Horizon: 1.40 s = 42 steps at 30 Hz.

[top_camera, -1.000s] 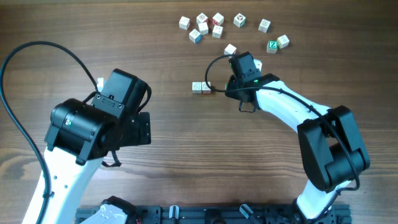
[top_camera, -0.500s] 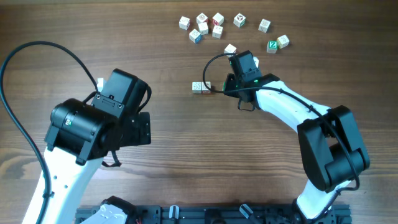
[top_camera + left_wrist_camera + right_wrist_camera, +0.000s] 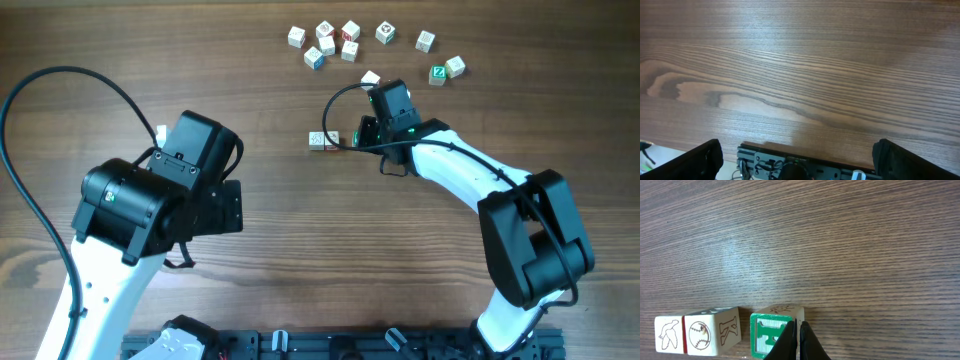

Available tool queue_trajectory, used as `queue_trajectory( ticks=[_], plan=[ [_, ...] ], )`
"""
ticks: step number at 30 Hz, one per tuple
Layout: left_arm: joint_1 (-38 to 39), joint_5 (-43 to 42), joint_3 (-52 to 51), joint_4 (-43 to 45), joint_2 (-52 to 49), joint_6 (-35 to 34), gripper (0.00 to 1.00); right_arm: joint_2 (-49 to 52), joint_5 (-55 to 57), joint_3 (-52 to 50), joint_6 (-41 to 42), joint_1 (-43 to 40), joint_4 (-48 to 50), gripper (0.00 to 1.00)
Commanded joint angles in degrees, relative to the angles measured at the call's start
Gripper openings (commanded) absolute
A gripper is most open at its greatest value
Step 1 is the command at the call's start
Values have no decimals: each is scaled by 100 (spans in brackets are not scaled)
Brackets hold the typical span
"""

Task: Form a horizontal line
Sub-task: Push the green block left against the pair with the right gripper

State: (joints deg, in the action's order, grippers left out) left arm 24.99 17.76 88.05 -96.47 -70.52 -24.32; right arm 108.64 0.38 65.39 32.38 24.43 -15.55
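Observation:
In the right wrist view two white-faced cubes [image 3: 695,332] sit touching in a row, one with a bird, one with a baseball and a K. A green-faced letter cube [image 3: 767,335] stands just to their right, across a narrow dark gap and slightly turned. My right gripper [image 3: 798,342] is shut, its closed fingertips against the green cube's right side. In the overhead view the pair [image 3: 323,140] lies left of the right gripper [image 3: 362,135]. My left gripper [image 3: 795,157] is open and empty over bare wood, far left of the cubes [image 3: 230,205].
Several loose letter cubes [image 3: 340,40] are scattered at the table's back, including a green Z cube [image 3: 438,72] and one [image 3: 370,78] just behind the right wrist. The left wrist view shows the table's front edge and a black rail [image 3: 805,162].
My right gripper has shifted slightly left toward the two white cubes. The left arm has not moved.

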Motion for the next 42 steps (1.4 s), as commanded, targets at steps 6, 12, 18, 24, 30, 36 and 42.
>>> queue_trajectory(
  ticks=[6,12,18,24,30,36,42],
  plan=[
    [-15,50,0,-2,39,-13,100,66,-546,-26,-372,-7,190,5],
    [-15,52,0,-2,39,-13,100,26,-278,-24,-101,-7,210,4],
    [-15,50,0,-2,39,-13,100,-205,1357,-26,1185,-20,-216,5],
    [-15,50,0,-2,39,-13,100,278,695,-26,861,-39,-103,5],
    [-15,50,0,-2,39,-13,100,422,72,-26,511,-39,94,5],
    [-15,52,0,-2,39,-13,100,426,-52,-26,501,-39,131,5],
    [-15,52,0,-2,39,-13,100,426,-339,-26,186,-39,269,5]
  ],
)
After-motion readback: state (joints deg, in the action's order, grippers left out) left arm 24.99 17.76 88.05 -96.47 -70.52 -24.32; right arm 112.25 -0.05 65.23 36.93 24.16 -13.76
